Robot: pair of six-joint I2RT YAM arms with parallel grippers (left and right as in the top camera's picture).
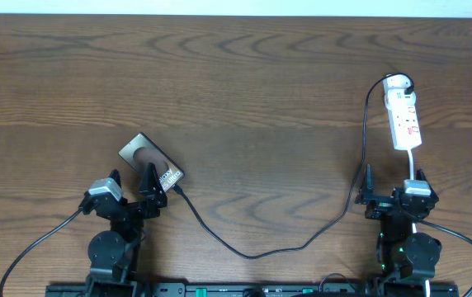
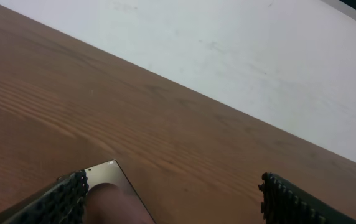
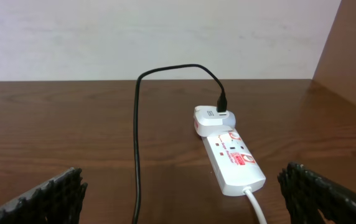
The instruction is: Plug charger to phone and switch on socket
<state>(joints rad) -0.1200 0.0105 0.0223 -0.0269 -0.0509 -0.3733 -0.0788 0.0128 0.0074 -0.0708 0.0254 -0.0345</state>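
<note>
The dark phone (image 1: 148,157) lies tilted on the table at the left, and its far corner (image 2: 106,176) shows in the left wrist view. My left gripper (image 1: 133,179) is open just in front of it, with one finger (image 2: 60,199) over the phone's near part; nothing is held (image 2: 172,208). The black charger cable (image 1: 252,254) runs from the phone's near corner across the table to a white adapter (image 3: 212,119) in the socket strip (image 1: 403,115). My right gripper (image 1: 394,180) stands open in front of the strip (image 3: 234,158), apart from it, its jaws (image 3: 184,202) empty.
The strip's white cord (image 3: 256,208) leads back toward my right arm. The black cable (image 3: 135,155) runs in front of my right fingers on the table. A pale wall borders the far table edge, and a wooden panel (image 3: 355,56) stands at the right.
</note>
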